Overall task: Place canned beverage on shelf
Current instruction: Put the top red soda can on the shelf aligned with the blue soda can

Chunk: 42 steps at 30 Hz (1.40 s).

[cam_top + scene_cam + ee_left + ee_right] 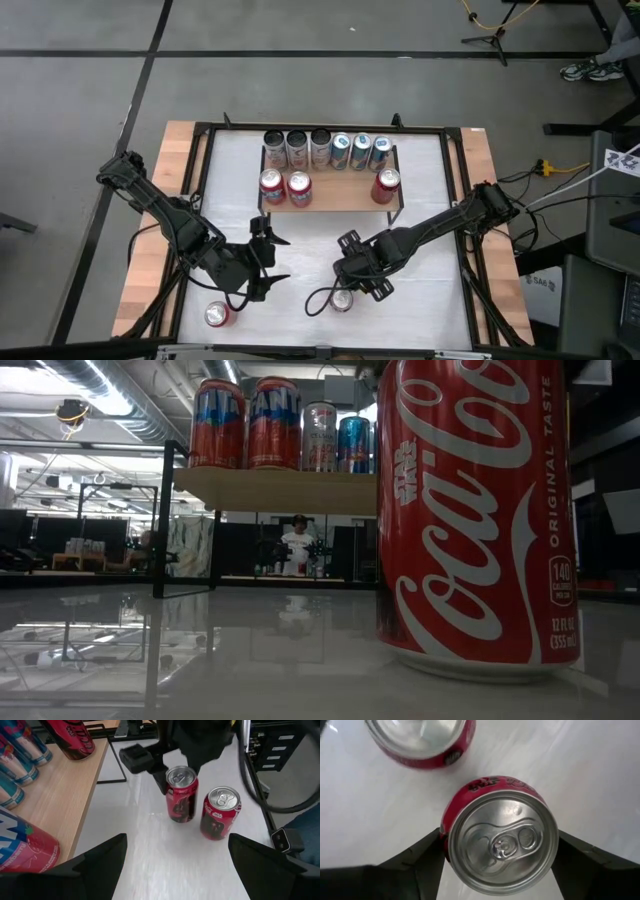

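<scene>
The shelf (340,192) stands at the table's far middle, with several cans in its far row and three red ones in front; it also shows in the low view (280,490). My right gripper (352,285) points down over two red Coca-Cola cans, one lifted just off the white table and one standing on it. It is shut on one can (181,792). The other can (220,812) stands free beside it, toward the near edge. My left gripper (268,260) is open and empty, left of them, with its fingers pointing at them. My right gripper has the can's round wall between its two fingers, one at each side (442,837), just under the top rim. No gap shows at either side. The fingers come from above and point down. The can is upright with its base just off the table.
A third red can (218,315) stands near the table's front left corner, behind my left gripper. A Coca-Cola can (470,510) fills the right of the low view. A black frame (205,150) and wooden strips edge the table. White tabletop lies between the shelf and the grippers.
</scene>
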Each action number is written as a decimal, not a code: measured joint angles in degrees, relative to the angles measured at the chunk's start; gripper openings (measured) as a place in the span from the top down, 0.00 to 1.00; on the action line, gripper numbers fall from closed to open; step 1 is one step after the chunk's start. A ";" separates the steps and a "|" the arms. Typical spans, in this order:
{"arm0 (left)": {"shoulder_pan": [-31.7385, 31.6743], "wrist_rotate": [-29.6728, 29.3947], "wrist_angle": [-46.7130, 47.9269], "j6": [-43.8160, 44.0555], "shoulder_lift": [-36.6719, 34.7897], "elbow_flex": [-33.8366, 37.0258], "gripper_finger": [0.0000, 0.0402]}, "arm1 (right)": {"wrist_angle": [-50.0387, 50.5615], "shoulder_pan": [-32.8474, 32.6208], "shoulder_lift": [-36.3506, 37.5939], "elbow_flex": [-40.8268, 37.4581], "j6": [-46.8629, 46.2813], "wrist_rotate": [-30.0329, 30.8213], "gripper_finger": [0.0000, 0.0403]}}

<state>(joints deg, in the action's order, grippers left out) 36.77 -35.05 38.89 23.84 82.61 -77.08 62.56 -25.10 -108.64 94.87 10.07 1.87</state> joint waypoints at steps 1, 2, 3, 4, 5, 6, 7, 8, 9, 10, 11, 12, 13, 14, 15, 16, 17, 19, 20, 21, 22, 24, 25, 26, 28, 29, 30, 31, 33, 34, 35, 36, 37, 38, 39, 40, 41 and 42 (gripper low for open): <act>0.00 0.00 0.00 0.02 0.00 0.00 0.15 | 1.05 0.02 0.00 1.35 0.00 0.04 0.29; 0.00 0.00 0.00 0.02 0.00 0.00 0.15 | 2.48 0.02 0.00 2.74 0.00 0.04 0.29; 0.02 0.00 0.00 0.00 0.00 0.00 0.15 | 3.86 0.02 0.00 4.07 0.00 0.04 0.29; 0.02 0.00 0.00 0.00 0.00 0.00 0.15 | 5.03 0.02 0.00 5.50 0.00 0.02 0.28; 0.01 0.00 0.00 0.00 0.00 0.00 0.15 | 6.06 0.02 0.00 7.11 0.00 0.02 0.28; 0.00 0.00 0.00 0.00 0.00 0.00 0.15 | 7.04 0.15 0.00 8.65 0.02 0.06 0.28; 0.01 0.00 0.00 0.00 0.00 0.00 0.15 | 8.22 0.38 0.00 10.19 0.01 0.04 0.28; 0.02 0.00 0.00 0.00 0.00 0.00 0.15 | 9.59 0.46 0.00 11.76 -0.19 0.02 0.28; 0.02 0.00 0.02 0.00 0.00 0.00 0.15 | 10.84 0.84 0.00 13.31 -0.68 0.07 0.28; 0.02 0.00 0.02 0.00 0.00 0.02 0.15 | 11.76 1.24 0.00 14.77 -0.84 0.12 0.28; 0.02 -0.02 0.02 0.00 0.00 0.00 0.15 | 12.64 1.74 0.00 16.36 -0.93 0.13 0.28; 0.01 -0.01 0.02 0.00 0.00 0.00 0.15 | 13.58 2.21 0.00 17.84 -1.01 0.27 0.28; 0.02 -0.02 0.02 0.00 0.00 0.00 0.15 | 14.66 2.83 0.00 19.15 -1.05 0.52 0.28; 0.02 0.00 0.02 0.00 0.00 0.00 0.15 | 15.77 3.44 0.00 20.53 -1.11 0.57 0.28; 0.00 0.00 0.02 0.00 0.00 0.00 0.15 | 16.67 4.08 0.00 21.81 -1.11 0.54 0.28; 0.01 0.00 0.02 0.00 0.00 0.01 0.15 | 17.51 4.81 0.00 23.12 -1.11 0.54 0.28; 0.02 -0.01 0.02 0.00 0.00 0.02 0.15 | 18.33 5.61 0.00 24.35 -1.13 0.54 0.28; 0.01 0.00 0.02 0.00 0.00 0.01 0.15 | 19.98 7.33 0.02 26.37 -1.14 0.49 0.28; 0.02 -0.01 0.02 0.00 0.00 0.01 0.15 | 20.87 8.24 0.04 27.35 -1.14 0.49 0.28; 0.02 -0.02 0.02 0.00 0.00 0.01 0.15 | 21.77 9.19 0.04 28.39 -1.14 0.53 0.28; 0.00 -0.02 0.02 -0.01 0.00 0.02 0.15 | 22.64 10.21 0.04 29.28 -1.16 0.57 0.28; 0.02 0.00 0.02 -0.35 0.00 0.02 0.15 | 23.79 12.31 0.14 30.30 -1.16 0.54 0.28; 0.00 -0.02 0.02 -0.42 0.00 0.02 0.15 | 24.25 13.40 0.15 30.67 -1.18 0.55 0.28; 0.00 0.00 0.02 -0.44 0.00 0.02 0.15 | 24.88 14.49 0.15 31.05 -1.21 0.57 0.28; 0.01 -0.02 0.02 -0.44 -0.02 0.02 0.15 | 26.34 16.68 0.15 31.19 -1.22 0.54 0.28; 0.02 -0.02 0.02 -0.44 -0.02 0.02 0.15 | 26.89 17.75 0.16 31.15 -1.25 0.54 0.28; 0.00 -0.01 0.02 -0.44 -0.02 0.02 0.15 | 27.24 18.77 0.17 31.15 -1.25 0.57 0.28; 0.00 -0.02 0.02 -0.44 -0.02 0.02 0.15 | 27.37 19.75 0.17 31.13 -1.25 0.59 0.28; 0.02 -0.02 0.02 -0.44 -0.02 0.02 0.15 | 27.45 21.56 0.17 31.11 -1.40 0.57 0.28; 0.02 -0.02 0.04 -0.44 -0.02 0.02 0.15 | 27.45 22.32 0.17 31.11 -1.48 0.57 0.28; 0.02 -0.02 0.02 -0.44 -0.02 0.02 0.15 | 27.45 23.08 0.17 31.11 -1.49 0.63 0.28; 0.02 -0.02 0.02 -0.44 -0.02 0.02 0.15 | 27.45 23.80 0.17 31.11 -1.68 0.71 0.28; 0.00 -0.02 0.02 -0.46 -0.02 0.02 0.15 | 27.45 24.43 0.17 31.09 -2.34 0.87 0.28; 0.00 -0.02 0.02 -0.46 -0.02 0.02 0.15 | 27.45 25.02 0.17 31.08 -2.87 1.06 0.28; 0.00 -0.02 0.02 -0.46 -0.02 0.02 0.15 | 27.47 25.54 0.17 31.08 -3.53 1.36 0.28; 0.01 -0.02 0.04 -0.45 -0.02 0.02 0.15 | 27.49 25.99 0.17 31.08 -3.97 1.69 0.28; 0.02 -0.02 0.02 -0.46 -0.02 0.02 0.15 | 27.48 26.40 0.17 31.08 -4.26 1.97 0.28; 0.01 -0.02 0.03 -0.46 -0.02 0.02 0.15 | 27.48 26.76 0.17 31.08 -4.37 2.09 0.28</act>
<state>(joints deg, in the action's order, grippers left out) 36.78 -35.07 38.92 23.38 82.59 -77.06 90.04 1.66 -108.47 125.95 5.69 3.96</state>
